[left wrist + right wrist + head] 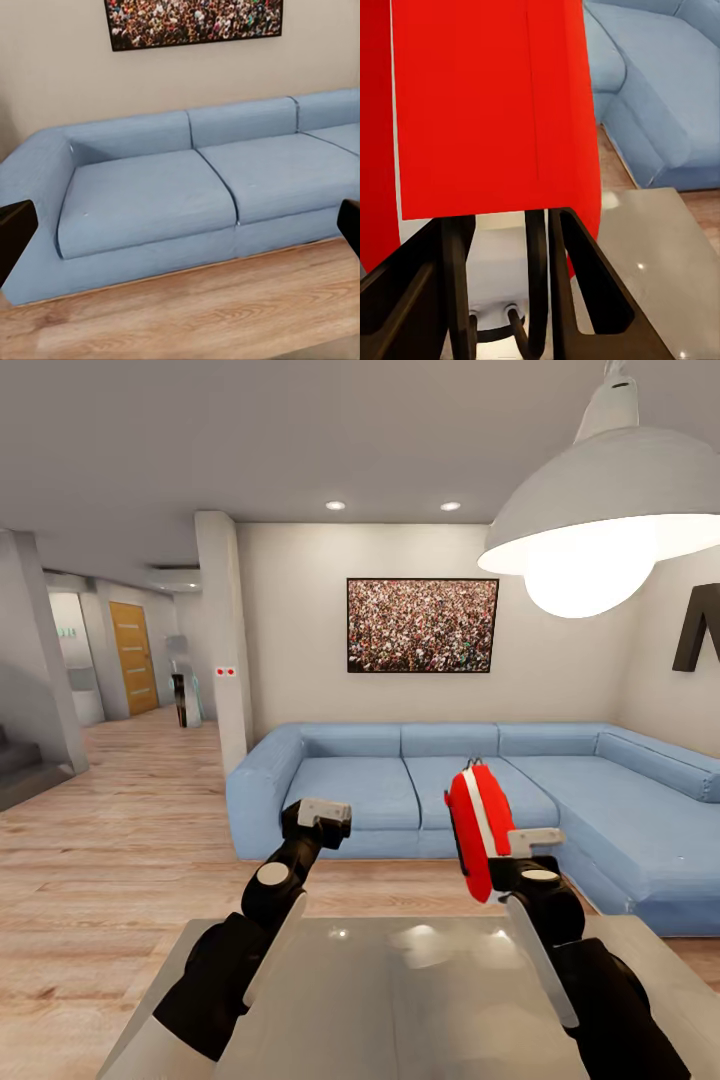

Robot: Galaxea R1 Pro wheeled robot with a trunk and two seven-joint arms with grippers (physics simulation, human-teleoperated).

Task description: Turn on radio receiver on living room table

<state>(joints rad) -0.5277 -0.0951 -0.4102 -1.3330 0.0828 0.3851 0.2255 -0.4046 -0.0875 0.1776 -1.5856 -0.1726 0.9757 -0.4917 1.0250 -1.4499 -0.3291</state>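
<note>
The living room holds a blue sofa (430, 785) beyond the grey surface (400, 1000). The right hand (500, 860) is clamped on the radio (478, 830), raised upright above the surface. The left hand (322, 818) hangs apart, empty. Next: press the radio's switch, probably with the left hand.

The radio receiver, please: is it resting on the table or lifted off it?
Lifted: the right tool holds the radio receiver upright above the table.

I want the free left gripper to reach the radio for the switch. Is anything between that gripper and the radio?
Nothing visible. In the head view the left gripper hangs open above the table, and the radio receiver is held up in the right gripper; between them only the distant sofa shows.
</note>
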